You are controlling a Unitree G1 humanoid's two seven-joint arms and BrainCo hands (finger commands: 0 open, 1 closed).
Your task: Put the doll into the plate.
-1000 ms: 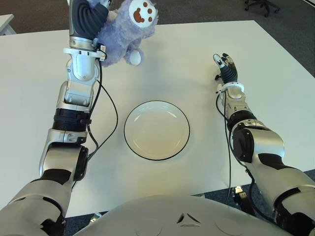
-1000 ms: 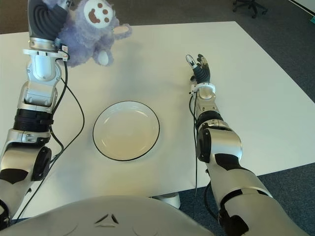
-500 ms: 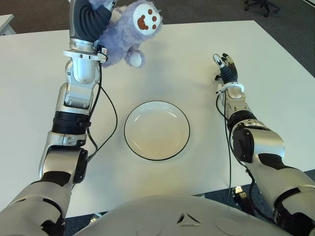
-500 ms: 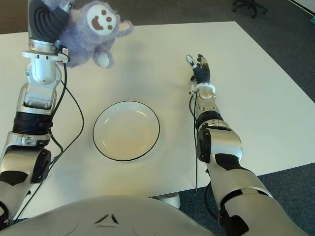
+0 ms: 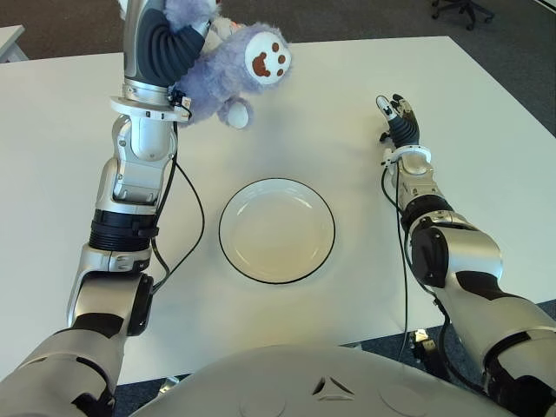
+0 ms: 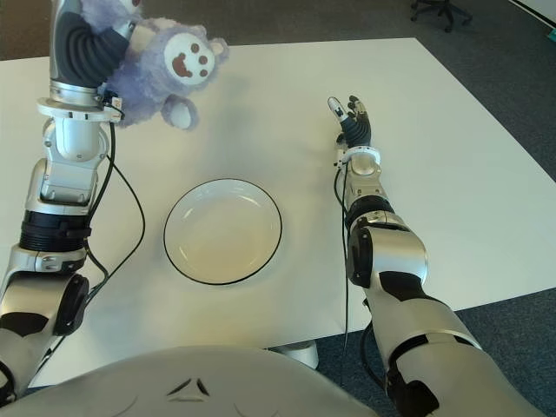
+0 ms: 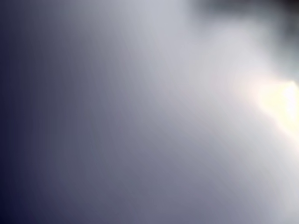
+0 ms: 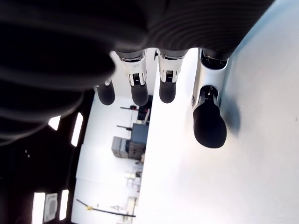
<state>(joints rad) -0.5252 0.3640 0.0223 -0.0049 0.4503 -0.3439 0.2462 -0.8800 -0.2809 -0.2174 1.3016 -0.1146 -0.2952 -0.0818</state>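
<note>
A fluffy purple doll point(image 5: 233, 68) with a white foot sole is held up in the air over the far left of the white table point(image 5: 304, 104). My left hand point(image 5: 187, 22) is shut on it from behind, mostly hidden by the fur. The left wrist view is filled by blurred pale fur. A white plate point(image 5: 276, 229) with a dark rim lies on the table near its middle, nearer to me and to the right of the doll. My right hand point(image 5: 398, 117) shows at the right of the table with its fingers point(image 8: 209, 122) straight and holding nothing.
The table's far edge runs just behind the doll, with dark carpet beyond. An office chair base point(image 5: 462, 9) stands on the floor at the far right. A black cable point(image 5: 187, 217) hangs along my left forearm.
My left arm has swung the doll to the right and slightly lower, and its white foot sole has moved the same way. The right arm has stayed still.
</note>
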